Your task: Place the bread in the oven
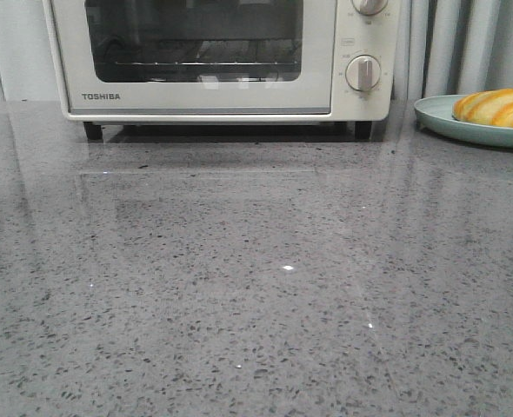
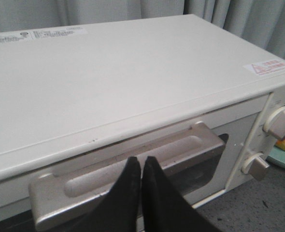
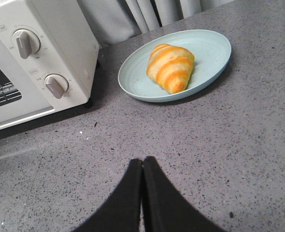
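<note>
Grey speckled bench [image 1: 256, 287] (glossy, reflective): oven [image 1: 222, 56] at far edge, door shut; pale green plate [image 1: 465, 126] near far right edge.

A speckled grey stone countertop [image 1: 256, 287] is being backed by pale grey curtains [image 1: 474, 48]; light is being reflected off it.

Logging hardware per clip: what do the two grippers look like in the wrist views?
Both look alike. The left gripper and the right gripper each show two plain matte black fingers, broad at the base and tapering to narrow tips. No markings, cables or padding are visible. The arms behind them are out of view, and neither shows in the front view.
</note>
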Tool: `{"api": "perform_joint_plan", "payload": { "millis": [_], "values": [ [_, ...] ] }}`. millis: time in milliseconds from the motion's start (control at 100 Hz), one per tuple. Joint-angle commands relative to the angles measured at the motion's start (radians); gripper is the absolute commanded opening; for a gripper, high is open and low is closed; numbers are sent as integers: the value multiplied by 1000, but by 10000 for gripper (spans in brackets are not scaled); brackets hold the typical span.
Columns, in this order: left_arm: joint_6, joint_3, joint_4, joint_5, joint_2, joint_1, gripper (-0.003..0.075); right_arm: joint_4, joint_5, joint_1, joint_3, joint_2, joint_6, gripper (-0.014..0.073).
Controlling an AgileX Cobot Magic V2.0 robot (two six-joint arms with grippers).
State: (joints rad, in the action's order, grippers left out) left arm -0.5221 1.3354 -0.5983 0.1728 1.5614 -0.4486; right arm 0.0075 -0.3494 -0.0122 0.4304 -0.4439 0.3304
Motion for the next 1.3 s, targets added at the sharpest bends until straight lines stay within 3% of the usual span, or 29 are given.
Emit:
{"api": "perform_joint_plan", "payload": {
  "millis": [0, 320, 500, 910, 1290],
  "values": [
    [-3, 48, -2, -93, -5, -5, -21, -16, 70, -1, 37, -12, -9, -48],
    [-3, 48, -2, -142, 16, -5, -21, -16, 70, -1, 37, -12, -9, -48],
    [-3, 22, -2, -26, 16, -5, -22, -16, 70, -1, 37, -12, -9, -48],
    [-3, -223, -6, 108, -77, -24, -22, 11, 70, -1, 95, -12, -9, -48],
    [-3, -427, -8, 96, -141, -128, -22, 11, 87, -1, 276, -65, -9, -48]
  ]
}}
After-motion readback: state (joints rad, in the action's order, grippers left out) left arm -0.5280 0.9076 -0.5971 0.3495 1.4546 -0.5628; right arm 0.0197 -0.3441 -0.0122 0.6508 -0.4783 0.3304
